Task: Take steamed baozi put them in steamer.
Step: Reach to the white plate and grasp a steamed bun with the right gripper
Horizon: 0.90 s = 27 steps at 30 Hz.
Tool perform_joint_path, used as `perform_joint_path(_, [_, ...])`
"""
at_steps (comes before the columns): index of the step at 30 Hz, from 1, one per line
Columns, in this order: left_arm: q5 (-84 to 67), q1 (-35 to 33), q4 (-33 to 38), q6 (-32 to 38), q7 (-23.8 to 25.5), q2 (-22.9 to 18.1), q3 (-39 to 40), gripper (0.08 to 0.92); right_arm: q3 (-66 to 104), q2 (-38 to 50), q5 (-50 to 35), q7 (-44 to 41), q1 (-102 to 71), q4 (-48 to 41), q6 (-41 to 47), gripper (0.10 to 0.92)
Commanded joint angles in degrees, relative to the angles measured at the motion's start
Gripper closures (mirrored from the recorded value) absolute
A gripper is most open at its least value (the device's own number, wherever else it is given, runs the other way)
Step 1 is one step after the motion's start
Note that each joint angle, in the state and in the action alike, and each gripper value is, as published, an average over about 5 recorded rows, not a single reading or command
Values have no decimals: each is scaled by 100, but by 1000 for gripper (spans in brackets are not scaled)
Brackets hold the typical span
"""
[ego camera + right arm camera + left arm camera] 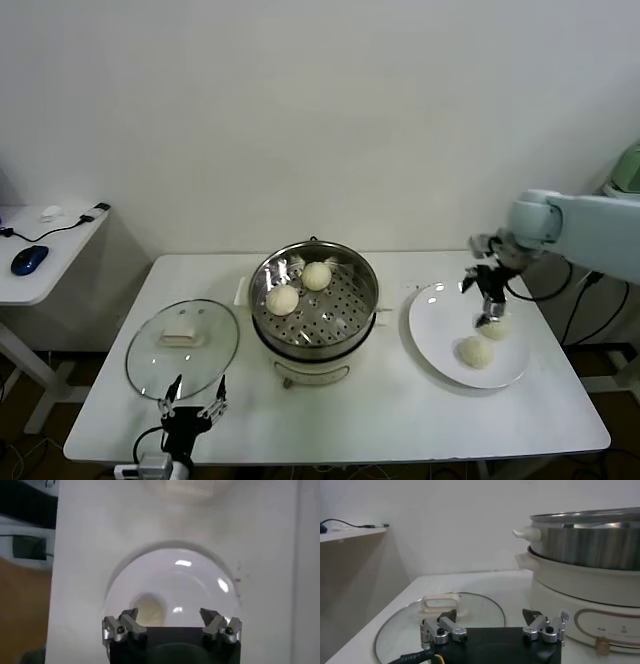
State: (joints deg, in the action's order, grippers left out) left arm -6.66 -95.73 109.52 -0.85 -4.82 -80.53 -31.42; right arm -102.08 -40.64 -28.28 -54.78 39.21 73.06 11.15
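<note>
- Baozi are counted at four: two (283,298) (317,275) lie on the perforated tray of the steamer (314,345), and two (476,351) (496,327) on the white plate (432,345).
- Right gripper (489,318) is held spread open above the plate, nothing gripped.
- Left gripper (193,404) is parked open over the glass lid (182,347).
- No long axis is shown by the round buns.

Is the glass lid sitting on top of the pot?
No, the glass lid lies flat on the table beside the open steamer.

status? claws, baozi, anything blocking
Right claw open above plate with two baozi. Two baozi in steamer. Left claw open, idle by glass lid. Nothing blocking.
</note>
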Motion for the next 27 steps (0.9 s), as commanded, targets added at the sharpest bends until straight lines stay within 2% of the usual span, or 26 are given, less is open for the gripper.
perform_joint_path(1, [7,0,-4,-1,2,-8,-2,177,1162,443,887,234,-1709,-416,103,203])
perform_joint_path(8, [21,-72,-21,45,-8,-29,-10,177,1875,43,990,364,-2322,-886,169,203])
perform_joint_path(17, [42,-120,-26,74,-12,0,-39,177,1926,-83,1014,322,-2377,-928,221,205])
perform_joint_path(24, [41,-125,-6,76,-14,4,-40,177,1642,-8,1035,168,-1782,-659,193,324])
perform_joint_path(27, [50,-135,22,70,-11,4,-31,177,1278,-11,914,21,-1165,-451,114,336])
